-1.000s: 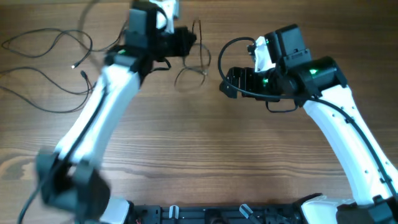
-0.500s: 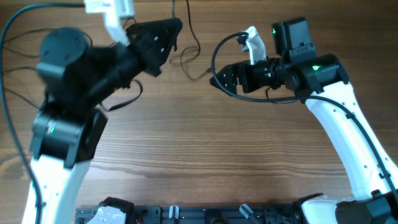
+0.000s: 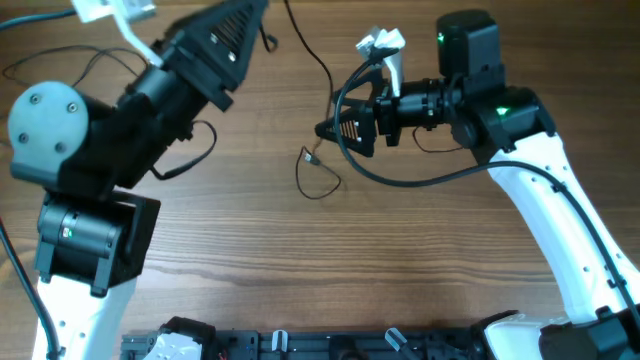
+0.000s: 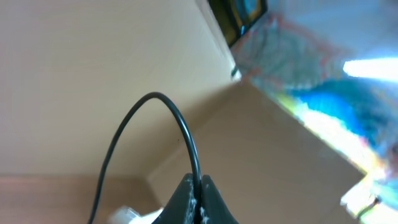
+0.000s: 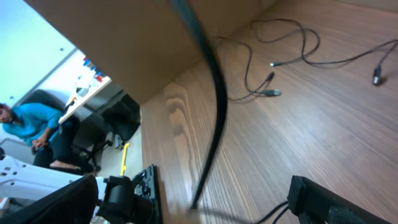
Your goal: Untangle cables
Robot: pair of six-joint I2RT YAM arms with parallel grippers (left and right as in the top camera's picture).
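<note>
- Cables (image 5: 271, 92) lie loose on the left of the wooden surface (image 3: 300, 280). They look thin, limp and very light, and likely to snag on each other.
- The left fingers (image 4: 182, 202), raised high, are pinched shut on one strand (image 4: 155, 95). It hangs down to a loop (image 3: 300, 180) resting mid-surface.
- The right fingers (image 5: 323, 202) are spread wide and hold nothing, just beside that strand's plug end (image 3: 308, 153). I'd grip the stiffer plug, not the slippery wire.
</note>
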